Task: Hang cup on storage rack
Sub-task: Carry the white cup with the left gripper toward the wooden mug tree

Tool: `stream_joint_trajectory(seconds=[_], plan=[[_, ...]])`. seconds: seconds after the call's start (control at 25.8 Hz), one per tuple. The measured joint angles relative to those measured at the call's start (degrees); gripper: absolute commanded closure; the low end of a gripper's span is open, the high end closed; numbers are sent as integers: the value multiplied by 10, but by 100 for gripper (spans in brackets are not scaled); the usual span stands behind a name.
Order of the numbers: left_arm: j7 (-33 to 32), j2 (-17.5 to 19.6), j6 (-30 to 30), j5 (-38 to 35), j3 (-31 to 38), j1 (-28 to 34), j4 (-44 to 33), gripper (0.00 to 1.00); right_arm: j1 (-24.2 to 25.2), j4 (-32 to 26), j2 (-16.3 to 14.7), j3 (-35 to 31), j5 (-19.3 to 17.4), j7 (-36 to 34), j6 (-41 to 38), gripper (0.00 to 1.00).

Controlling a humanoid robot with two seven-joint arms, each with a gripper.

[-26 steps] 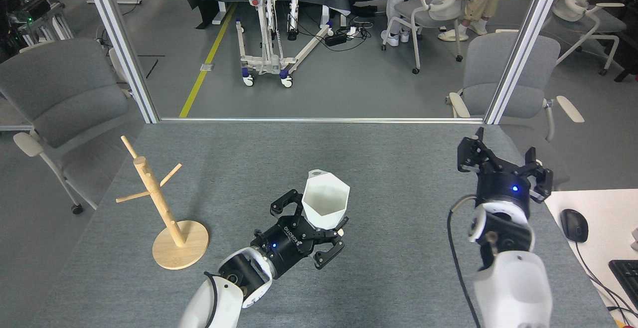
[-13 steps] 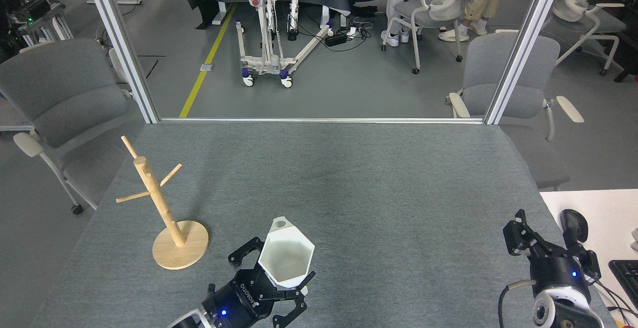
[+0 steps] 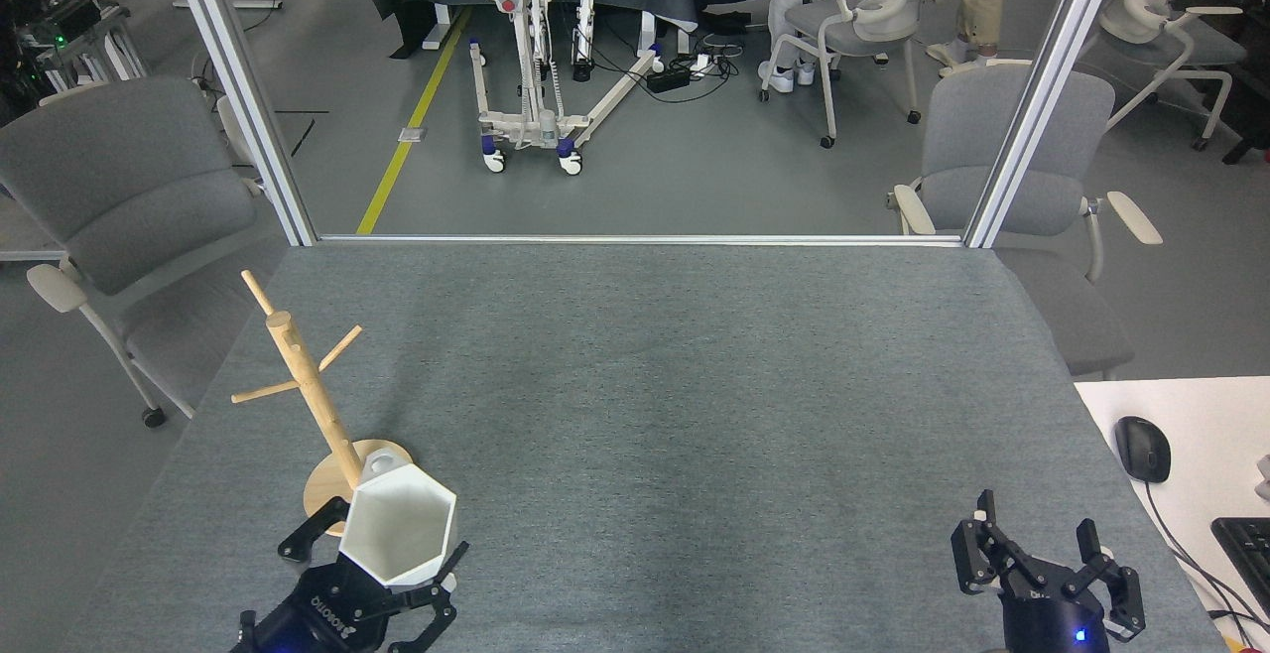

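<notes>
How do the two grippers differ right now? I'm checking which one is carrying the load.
The left gripper is shut on the white cup, beside the storage rack; the right gripper is open and holds nothing. The left sits at the table's near left, the right at its near right. Both are black and low in view.

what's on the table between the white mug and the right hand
Nothing. In the head view, only bare grey felt tabletop lies between the white faceted mug, held by the left hand, and the open right hand.
</notes>
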Motion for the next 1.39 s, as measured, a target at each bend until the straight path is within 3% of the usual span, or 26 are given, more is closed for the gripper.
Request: stream_joint_trajectory(seconds=[0.27, 0.81, 1.39], plan=[[23, 0, -3, 0, 96, 13, 26, 100, 11, 35, 0, 6, 10, -4, 0, 0], [28, -4, -72, 18, 143, -85, 168, 100, -41, 94, -2, 8, 12, -5, 4, 0], [21, -4, -92, 22, 172, -118, 204, 100, -63, 129, -9, 9, 9, -3, 1, 0]])
